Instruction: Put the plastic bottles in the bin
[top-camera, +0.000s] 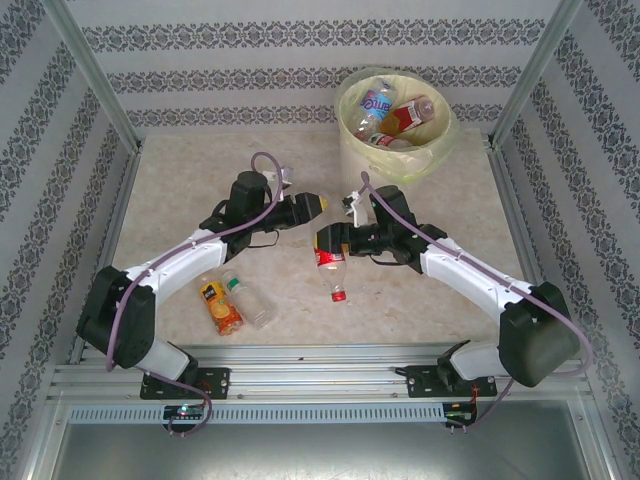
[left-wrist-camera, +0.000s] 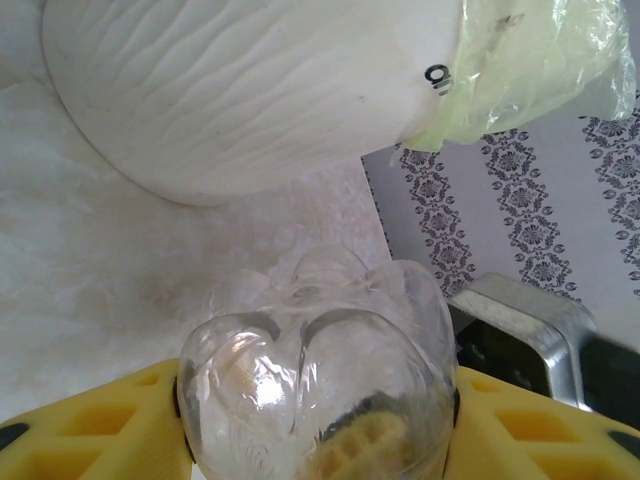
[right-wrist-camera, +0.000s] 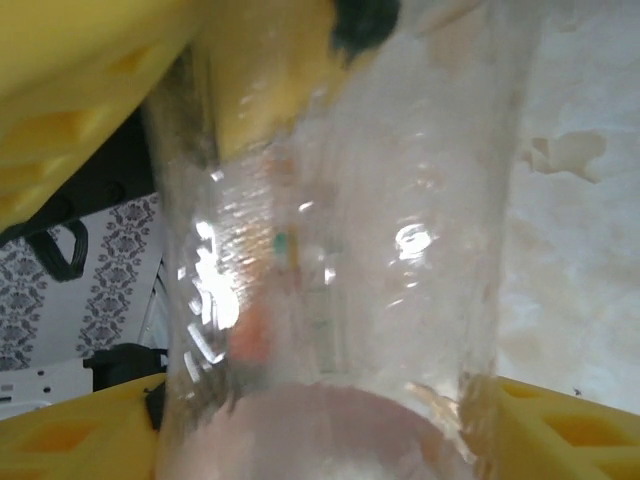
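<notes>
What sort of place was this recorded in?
Most likely a robot test cell dressed as a room, not a real home: aluminium frame posts hold wallpapered panels, and two robot arms are bolted to a metal rail at the marble-look tabletop's edge.

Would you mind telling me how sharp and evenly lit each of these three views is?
Top external view: even light, sharp throughout. Left wrist view: the clear bottle so near the lens is soft, with glare on its base, while the bin behind is sharper. Right wrist view: the same bottle is smeared and blurred, with bright highlights.
</notes>
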